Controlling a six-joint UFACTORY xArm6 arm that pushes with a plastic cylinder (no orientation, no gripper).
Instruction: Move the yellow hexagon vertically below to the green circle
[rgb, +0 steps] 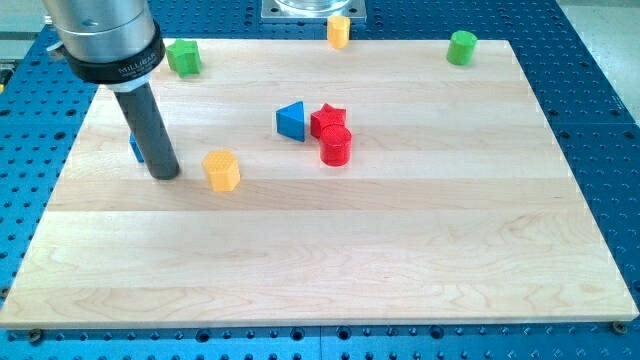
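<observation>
Little looks done: the yellow hexagon (222, 170) sits left of the board's middle, far from the green circle (461, 47) at the top right corner, with my tip (165, 176), which has no jaws, just left of it.
</observation>
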